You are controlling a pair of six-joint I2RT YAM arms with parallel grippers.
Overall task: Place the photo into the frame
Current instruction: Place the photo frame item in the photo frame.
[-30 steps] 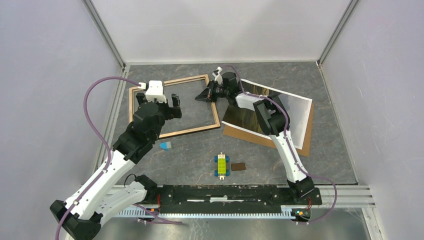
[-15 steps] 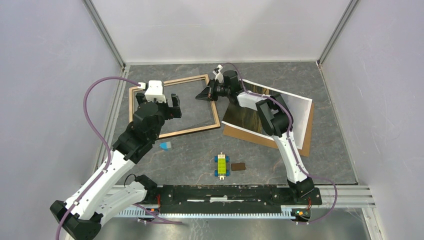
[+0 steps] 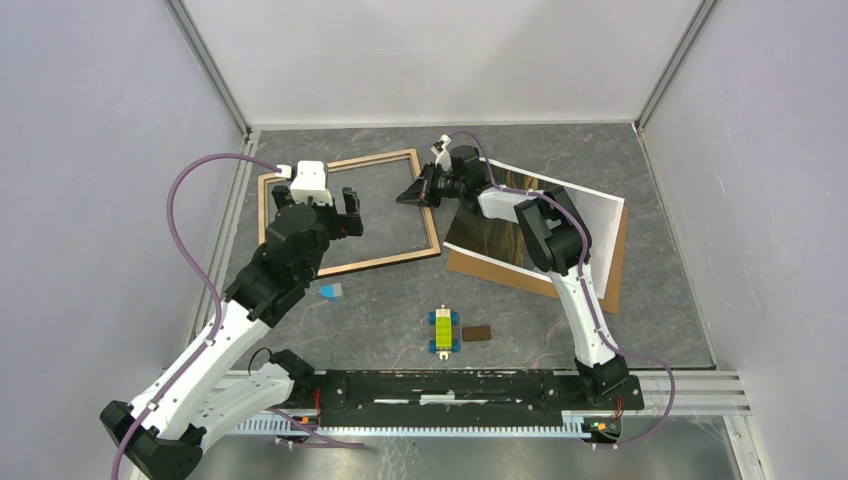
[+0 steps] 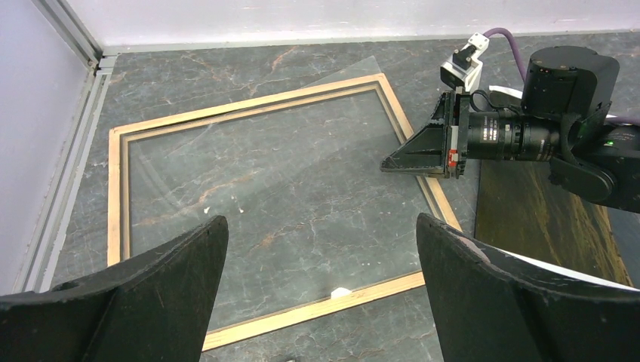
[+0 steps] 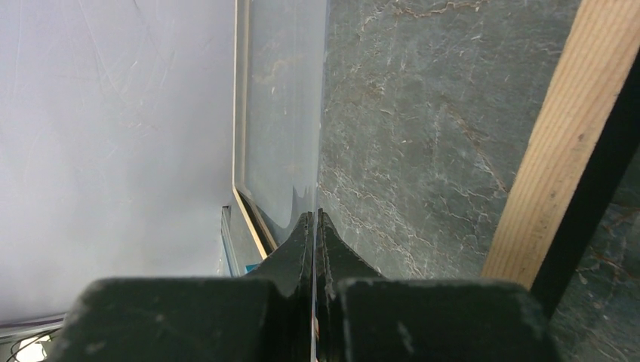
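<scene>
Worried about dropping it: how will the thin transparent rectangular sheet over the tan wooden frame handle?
Probably stiff: the thin transparent rectangular sheet looks flat though the right gripper pinches one edge only. Likely slippery, being smooth and glossy.

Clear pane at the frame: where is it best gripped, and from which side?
By its thin right edge, coming in low from the right over the rail of the frame. The clear pane is a flat sheet sitting within that frame, so only an edge can be pinched. The right gripper is shut on exactly that edge, which looks slightly lifted.
</scene>
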